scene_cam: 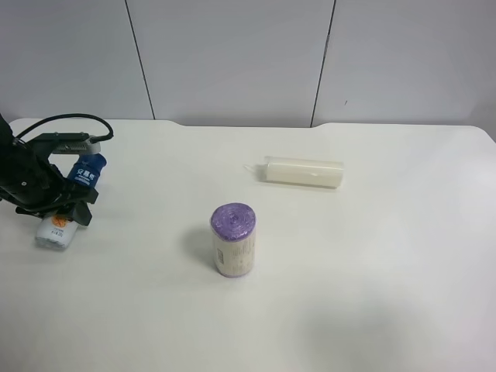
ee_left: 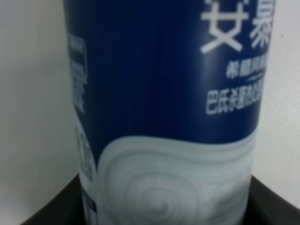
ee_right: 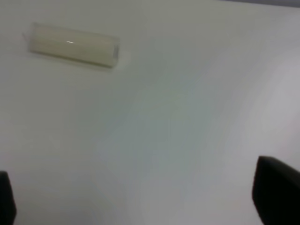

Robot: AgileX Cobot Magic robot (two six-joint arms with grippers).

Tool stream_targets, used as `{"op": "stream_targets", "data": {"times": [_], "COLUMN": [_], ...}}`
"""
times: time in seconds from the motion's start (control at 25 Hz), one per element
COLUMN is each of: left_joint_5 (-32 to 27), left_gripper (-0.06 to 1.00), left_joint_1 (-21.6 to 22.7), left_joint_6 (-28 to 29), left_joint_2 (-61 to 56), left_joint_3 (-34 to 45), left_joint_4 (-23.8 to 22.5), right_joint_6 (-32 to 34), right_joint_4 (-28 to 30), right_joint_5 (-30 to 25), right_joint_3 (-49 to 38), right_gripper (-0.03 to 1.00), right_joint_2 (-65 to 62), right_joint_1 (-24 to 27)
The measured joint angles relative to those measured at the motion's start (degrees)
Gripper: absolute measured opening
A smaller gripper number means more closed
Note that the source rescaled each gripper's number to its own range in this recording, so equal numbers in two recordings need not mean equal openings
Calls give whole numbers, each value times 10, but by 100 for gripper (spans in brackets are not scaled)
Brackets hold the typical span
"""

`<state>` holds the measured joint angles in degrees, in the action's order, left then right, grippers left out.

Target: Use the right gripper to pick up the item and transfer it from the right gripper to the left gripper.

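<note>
The item, a slim bottle [scene_cam: 84, 172] with a dark blue top and white lower body, is at the far left of the exterior high view. It is tilted, with its orange-marked base low by the table. My left gripper [scene_cam: 63, 201], on the bulky black arm, is shut around its middle. In the left wrist view the bottle [ee_left: 164, 93] fills the frame between the two black fingers [ee_left: 56, 208]. My right gripper [ee_right: 140, 199] is open and empty over bare table, with only its fingertips [ee_right: 276, 192] showing. The right arm is out of the exterior high view.
A squat purple-topped can [scene_cam: 233, 239] stands upright mid-table. A cream-white tube [scene_cam: 302, 171] lies on its side behind it, and also shows in the right wrist view [ee_right: 72, 44]. The white table [scene_cam: 372, 271] ends at a grey wall.
</note>
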<state>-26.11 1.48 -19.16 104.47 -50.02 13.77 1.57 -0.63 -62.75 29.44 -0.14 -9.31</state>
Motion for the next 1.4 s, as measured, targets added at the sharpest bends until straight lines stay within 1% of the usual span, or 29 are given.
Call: {"op": "stream_targets", "data": {"times": [0.04,0.08,0.12,0.16,0.24,0.28,0.32,0.44,0.56,0.68,0.8,1.0,1.24,1.4], "left_joint_5": [0,0,4,10,16,16,16,16,10,-18,-65,-145,-202,-253], "left_gripper": [0,5,19,40,76,87,93,98,99,99,99,99,99,99], "left_joint_1": [0,0,0,0,0,0,0,0,0,1,1,1,1,1], "left_joint_6": [0,0,1,3,5,5,6,6,6,6,6,6,7,24], "left_joint_2": [0,0,0,0,0,0,0,0,-10,-32,-67,-161,-309,-414], "left_joint_3": [0,0,0,0,0,0,0,-2,-6,-21,-43,-71,-74,-74], "left_joint_4": [0,0,1,1,1,1,1,1,1,1,1,1,3,3], "right_joint_6": [0,0,0,0,0,0,0,0,0,0,0,0,0,0], "right_joint_4": [0,0,0,0,0,0,0,0,0,0,0,0,0,0], "right_joint_5": [0,0,0,0,0,0,0,0,0,0,0,0,0,0], "right_joint_3": [0,0,0,0,0,0,0,0,0,0,0,0,0,0], "right_gripper": [100,100,100,100,100,100,100,100,100,100,100,100,100,100], "right_joint_2": [0,0,0,0,0,0,0,0,0,0,0,0,0,0], "right_joint_1": [0,0,0,0,0,0,0,0,0,0,0,0,0,0]}}
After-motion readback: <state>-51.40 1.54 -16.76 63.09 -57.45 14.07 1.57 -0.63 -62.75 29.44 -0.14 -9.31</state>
